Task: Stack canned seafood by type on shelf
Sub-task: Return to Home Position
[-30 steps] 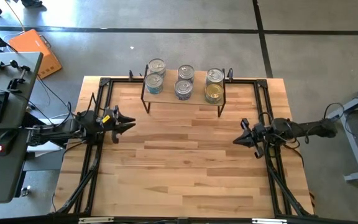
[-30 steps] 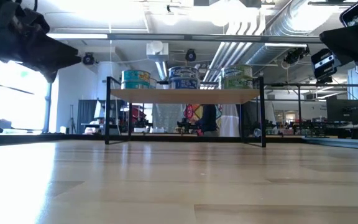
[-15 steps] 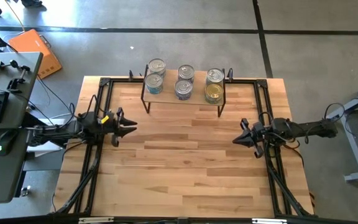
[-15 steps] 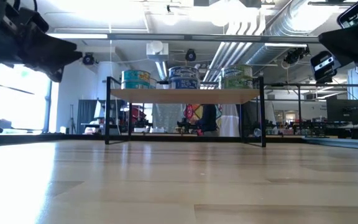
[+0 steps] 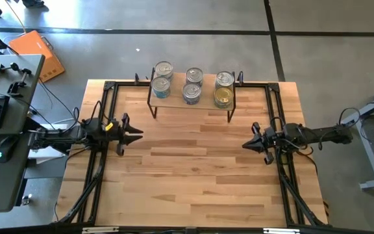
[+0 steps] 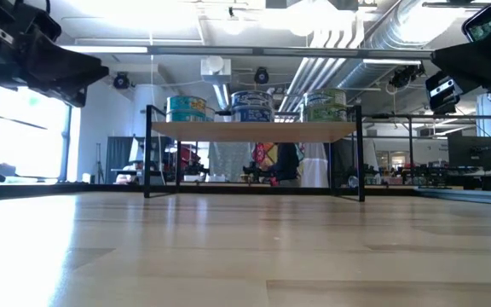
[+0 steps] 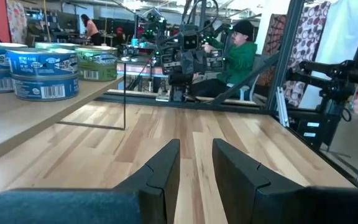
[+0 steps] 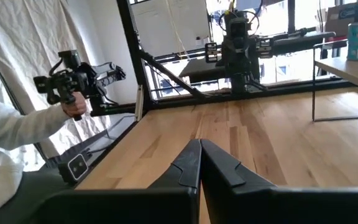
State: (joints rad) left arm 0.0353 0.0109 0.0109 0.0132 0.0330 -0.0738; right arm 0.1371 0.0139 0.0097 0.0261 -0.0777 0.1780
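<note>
- You are looking at the canned seafood [image 5: 191, 92] sitting on the shelf [image 5: 191, 104], which is standing at the middle of the desk's [image 5: 193, 182] far edge.
- From above, six tin tops are showing in three pairs side by side; the near top of the right pair [image 5: 223, 97] is looking gold and the others silver.
- At desk level, the tins are reading teal [image 6: 186, 108], blue [image 6: 251, 107] and green [image 6: 325, 107] from left to right.
- Your left arm [image 5: 76, 134] is hovering over the desk's left side, well apart from the shelf; the left jaws are standing narrowly apart and holding nothing.
- Your right arm [image 5: 304, 135] is hovering over the desk's right side, pointing inward; the right jaws are pressing together at the tips, with nothing between them.
- Beyond the desk, a person in a green top [image 7: 238, 53] is sitting, and a hand [image 8: 73, 107] with a white sleeve is gripping a dark device.
</note>
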